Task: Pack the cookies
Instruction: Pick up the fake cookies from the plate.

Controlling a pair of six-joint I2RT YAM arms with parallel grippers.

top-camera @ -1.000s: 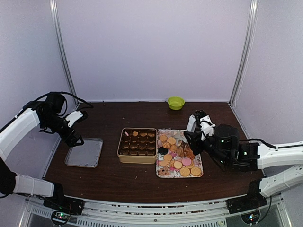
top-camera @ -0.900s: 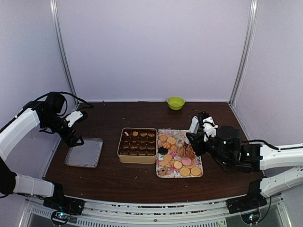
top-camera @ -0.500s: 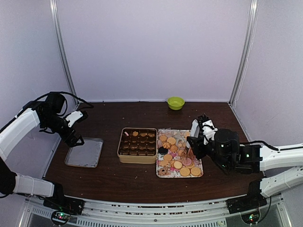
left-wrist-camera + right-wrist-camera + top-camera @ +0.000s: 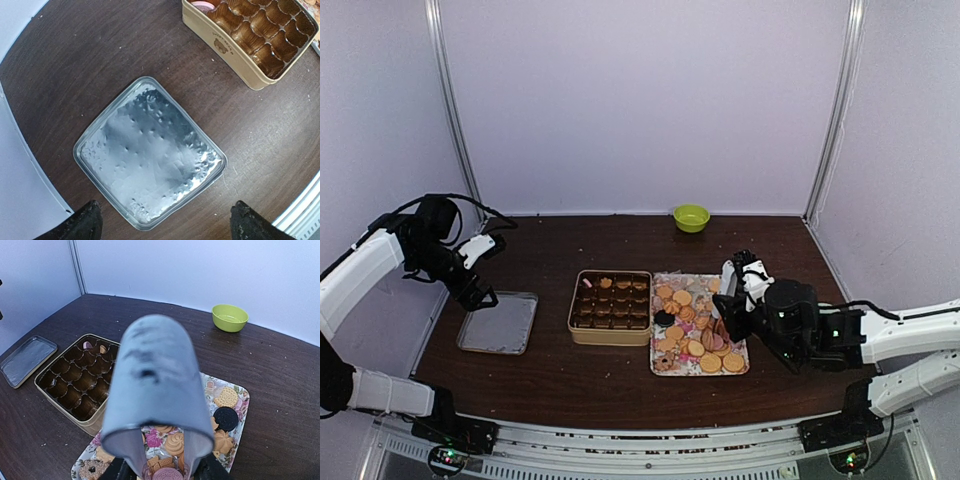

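R tool low over cookies on floral tray, just R of tin; tips of held tongs flank a pink cookie, grip can't tell. L tool spread wide above lid, L of tin. Far behind tin: green bowl.

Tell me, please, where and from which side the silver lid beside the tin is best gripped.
Grip the silver lid by its raised rim, straight down from above, one jaw inside and one outside a straight side. It lies flat on the table, apparently hollow side up, so a sideways approach would likely find little to pinch. The left gripper hangs open above it.
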